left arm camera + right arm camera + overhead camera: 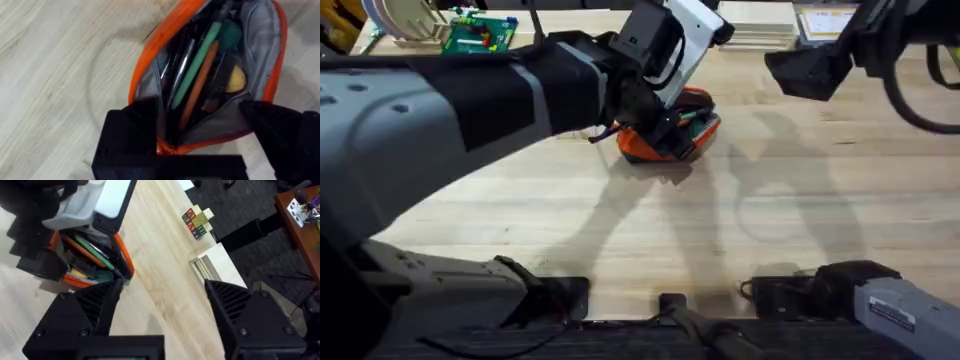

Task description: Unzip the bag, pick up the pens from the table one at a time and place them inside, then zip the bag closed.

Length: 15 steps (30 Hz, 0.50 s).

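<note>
The left fingers [200, 145] are spread open, one on each side of the near end of the bag [150, 55], gripping nothing. The orange bag lies unzipped on the surface [55, 75], its grey lining showing. Inside lie the green pen [197, 62] and the orange pen [200, 82], side by side and touching, among darker items and something yellow [236, 80]. The right fingers [160, 310] are also wide open and empty, raised above the surface, well to the right of the bag. From overhead, the bag [650, 145] sits mid-surface [620, 220], under the left arm's wrist.
</note>
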Available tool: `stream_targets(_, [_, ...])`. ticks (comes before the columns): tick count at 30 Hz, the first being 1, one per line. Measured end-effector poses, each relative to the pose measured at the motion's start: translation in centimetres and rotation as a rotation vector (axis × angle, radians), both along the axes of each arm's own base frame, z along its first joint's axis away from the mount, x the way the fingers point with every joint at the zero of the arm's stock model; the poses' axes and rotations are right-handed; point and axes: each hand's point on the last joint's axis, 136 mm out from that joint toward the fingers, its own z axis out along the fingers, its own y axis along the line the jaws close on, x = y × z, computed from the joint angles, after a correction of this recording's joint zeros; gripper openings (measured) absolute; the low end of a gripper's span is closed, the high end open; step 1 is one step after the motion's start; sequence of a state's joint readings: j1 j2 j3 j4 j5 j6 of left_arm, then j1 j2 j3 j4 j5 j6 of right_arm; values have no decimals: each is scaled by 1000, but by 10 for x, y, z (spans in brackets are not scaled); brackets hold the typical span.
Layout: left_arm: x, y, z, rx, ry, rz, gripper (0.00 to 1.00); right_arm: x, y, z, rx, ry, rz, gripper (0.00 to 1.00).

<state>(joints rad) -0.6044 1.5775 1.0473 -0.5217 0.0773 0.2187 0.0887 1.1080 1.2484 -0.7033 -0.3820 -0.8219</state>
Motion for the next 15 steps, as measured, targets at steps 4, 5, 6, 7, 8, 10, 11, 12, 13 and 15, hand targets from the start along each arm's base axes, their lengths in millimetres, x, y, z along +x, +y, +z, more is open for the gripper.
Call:
stream_targets(4, [0,1,0,4,2,1,992,0,0,0,0,0,0,998])
stream_targets(5, [-1,1,-1,6,3,0,992,0,0,0,0,0,0,998])
stream_targets(6, [-1,2,-1,8,5,-1,992,0,0,0,0,0,0,998])
stream_targets(7, [-2,2,0,9,6,-1,993,0,0,0,0,0,0,998])
stream_targets(8, [-2,2,2,7,4,-1,993,0,0,0,0,0,0,998])
stream_targets(10, [-5,4,8,2,-4,-1,993,0,0,0,0,0,0,998])
stream_targets(11, [-6,5,15,-3,-12,-1,993,0,0,0,0,0,0,998])
stream_targets(12, [-8,6,21,-8,-22,0,993,0,0,0,0,0,0,998])
stream_targets(13, [-9,8,28,-16,-36,1,993,0,0,0,0,0,0,998])
stream_targets(15, [-11,10,42,-33,-67,4,993,0,0,0,0,0,0,998])
